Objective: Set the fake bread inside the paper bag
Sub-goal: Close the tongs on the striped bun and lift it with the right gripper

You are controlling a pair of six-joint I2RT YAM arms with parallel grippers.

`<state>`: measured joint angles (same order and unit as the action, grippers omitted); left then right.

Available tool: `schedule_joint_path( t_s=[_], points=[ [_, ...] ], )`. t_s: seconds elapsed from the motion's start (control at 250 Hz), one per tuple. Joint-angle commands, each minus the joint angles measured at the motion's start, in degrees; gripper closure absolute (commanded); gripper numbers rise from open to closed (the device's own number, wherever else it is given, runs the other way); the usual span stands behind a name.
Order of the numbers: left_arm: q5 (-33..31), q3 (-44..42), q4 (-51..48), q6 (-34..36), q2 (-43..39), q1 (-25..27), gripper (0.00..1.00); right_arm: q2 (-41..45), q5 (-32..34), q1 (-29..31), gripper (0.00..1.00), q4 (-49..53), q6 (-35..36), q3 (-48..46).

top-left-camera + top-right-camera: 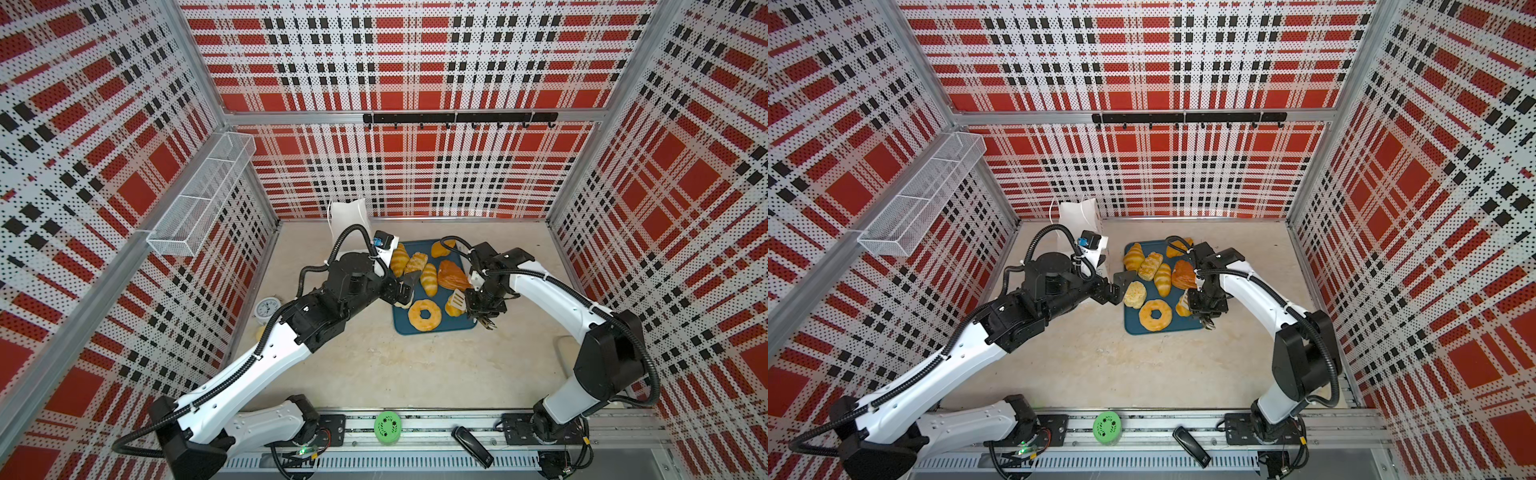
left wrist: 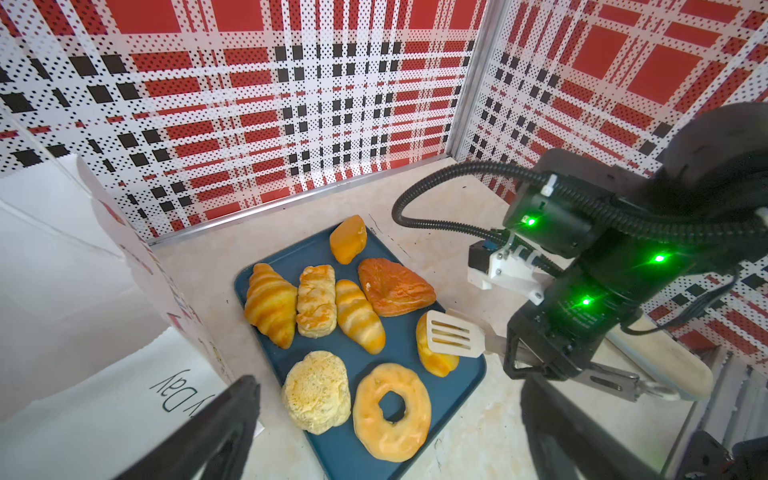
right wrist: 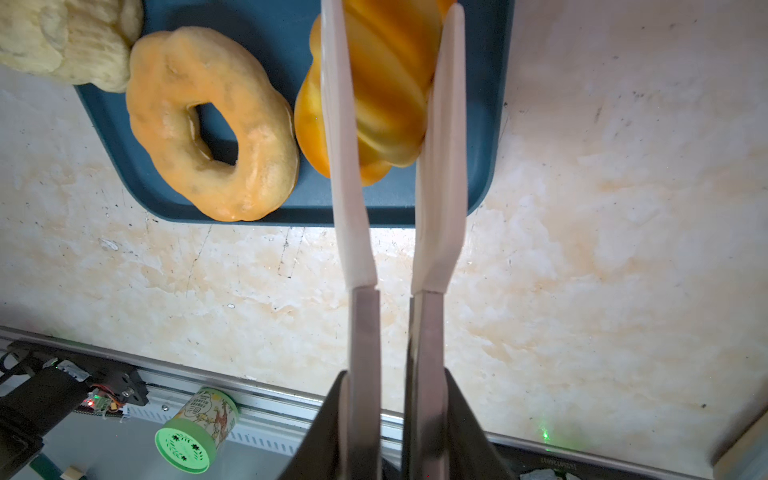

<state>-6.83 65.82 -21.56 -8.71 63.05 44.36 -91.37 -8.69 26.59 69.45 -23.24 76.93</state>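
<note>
Tongs (image 3: 345, 166) clenched in right gripper (image 3: 395, 399) squeeze striped loaf (image 3: 386, 83) at near corner of tray (image 3: 478, 158), smooth blades on rounded toy so it may squirt out on lift; left gripper (image 2: 386, 419) gapes empty beside tray, paper bag (image 1: 349, 212) farther back-left.

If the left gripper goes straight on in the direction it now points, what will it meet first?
Most likely the right arm or the plaid wall beyond, as the open left gripper points out over the tray; depth is uncertain.

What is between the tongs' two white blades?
A twisted golden bun over the teal tray; the right wrist view shows the tongs flanking it.
</note>
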Motion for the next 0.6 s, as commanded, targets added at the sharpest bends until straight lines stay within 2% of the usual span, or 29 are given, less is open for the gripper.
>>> schedule_joint_path(
  t_s=[0.0, 0.32, 0.596],
  points=[
    [-1.62, -0.17, -0.37, -0.27, -1.69, -0.82, 0.01, 3.84, 0.69, -0.13, 0.7, -0.8, 1.88, 0.99],
    [-2.79, 1.24, -1.85, -0.3, -2.31, -2.61, 0.01, 8.37, -0.52, -0.52, 0.68, -4.68, 4.02, -0.46],
    [-3.03, 3.7, -3.38, 0.04, -1.27, -4.97, 0.01, 12.4, -5.55, -2.18, 0.66, -11.18, 6.14, -1.73]
  ],
)
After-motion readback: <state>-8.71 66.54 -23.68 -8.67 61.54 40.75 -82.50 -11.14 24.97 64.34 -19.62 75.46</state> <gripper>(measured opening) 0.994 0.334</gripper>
